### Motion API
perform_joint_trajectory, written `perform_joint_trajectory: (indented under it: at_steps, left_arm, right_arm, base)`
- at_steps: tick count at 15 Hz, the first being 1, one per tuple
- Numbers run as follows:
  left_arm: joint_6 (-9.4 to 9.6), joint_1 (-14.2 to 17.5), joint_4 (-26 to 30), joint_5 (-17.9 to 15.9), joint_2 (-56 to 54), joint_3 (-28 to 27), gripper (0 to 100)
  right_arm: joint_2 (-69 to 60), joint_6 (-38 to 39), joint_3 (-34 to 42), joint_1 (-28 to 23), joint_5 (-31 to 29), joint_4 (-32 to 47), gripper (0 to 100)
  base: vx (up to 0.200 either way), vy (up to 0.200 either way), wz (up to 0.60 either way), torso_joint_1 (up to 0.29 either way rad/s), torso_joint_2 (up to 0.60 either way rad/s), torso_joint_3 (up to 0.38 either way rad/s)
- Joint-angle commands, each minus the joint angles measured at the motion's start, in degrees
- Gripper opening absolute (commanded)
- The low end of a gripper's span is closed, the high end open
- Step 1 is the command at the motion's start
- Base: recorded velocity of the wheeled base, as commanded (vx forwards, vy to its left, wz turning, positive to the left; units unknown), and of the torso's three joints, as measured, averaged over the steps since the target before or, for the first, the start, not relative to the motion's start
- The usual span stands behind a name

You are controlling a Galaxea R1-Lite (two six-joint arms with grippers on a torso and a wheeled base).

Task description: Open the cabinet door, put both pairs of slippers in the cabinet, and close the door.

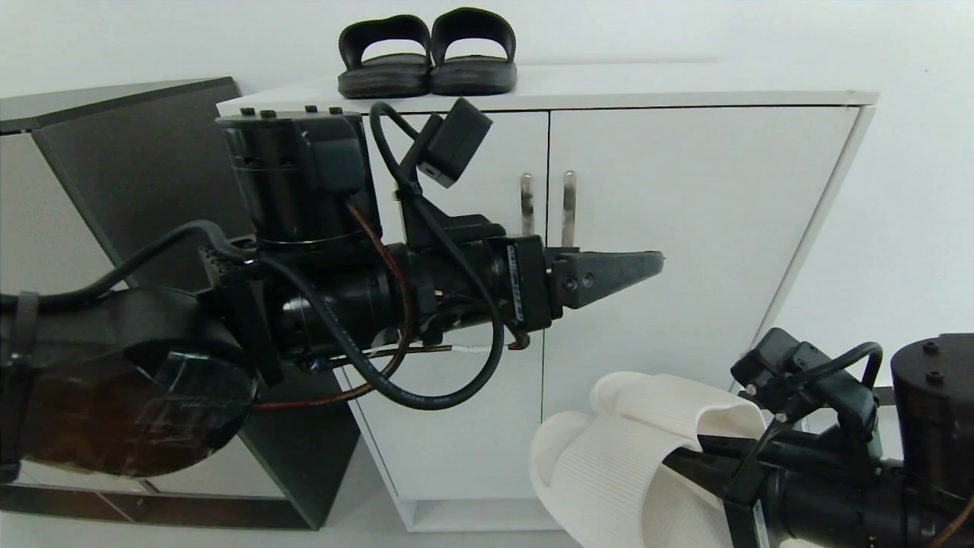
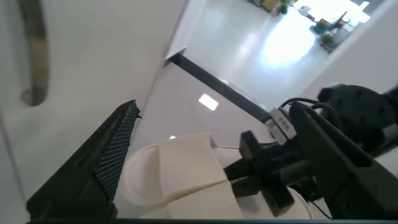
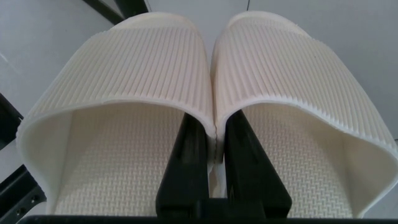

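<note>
The white cabinet [image 1: 685, 228] stands with both doors shut, and its two metal handles [image 1: 548, 204] sit side by side at the middle seam. A pair of black slippers [image 1: 426, 53] rests on the cabinet top. My left gripper [image 1: 639, 268] hangs open in front of the doors, just below the handles; one handle [image 2: 34, 56] lies close beside its fingers [image 2: 112, 162]. My right gripper [image 3: 216, 149] is low in front of the right door, shut on the pair of white ribbed slippers [image 1: 624, 449], pinching their two inner walls together.
A dark cabinet [image 1: 152, 167] stands against the white cabinet's left side. A bare white wall lies to the right. Light floor [image 2: 249, 62] stretches out below the doors.
</note>
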Motion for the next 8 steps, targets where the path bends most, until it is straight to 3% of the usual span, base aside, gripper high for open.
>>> perform_joint_trajectory:
  at_steps: [1,3,5,8]
  left_arm:
    - [-0.48,0.2,0.0,-0.8,1.0,-1.8,100]
    - [-0.48,0.6,0.4,1.0,2.6,-4.2,100]
    - [-0.21,0.5,0.4,6.8,3.9,-6.1,100]
    - [-0.12,1.5,0.5,7.9,3.9,-6.5,100]
  right_arm:
    - [-0.3,0.0,0.3,0.0,0.0,0.0,0]
    - [-0.5,0.0,0.3,0.0,0.0,0.1,0]
    - [-0.5,-0.1,0.3,0.1,0.0,0.1,0]
    - [-0.5,-0.1,0.3,0.0,0.0,0.1,0]
  base:
    - [0.000,0.000,0.00,0.000,0.00,0.000]
    - [0.000,0.000,0.00,0.000,0.00,0.000]
    - [0.000,0.000,0.00,0.000,0.00,0.000]
    - [0.000,0.000,0.00,0.000,0.00,0.000]
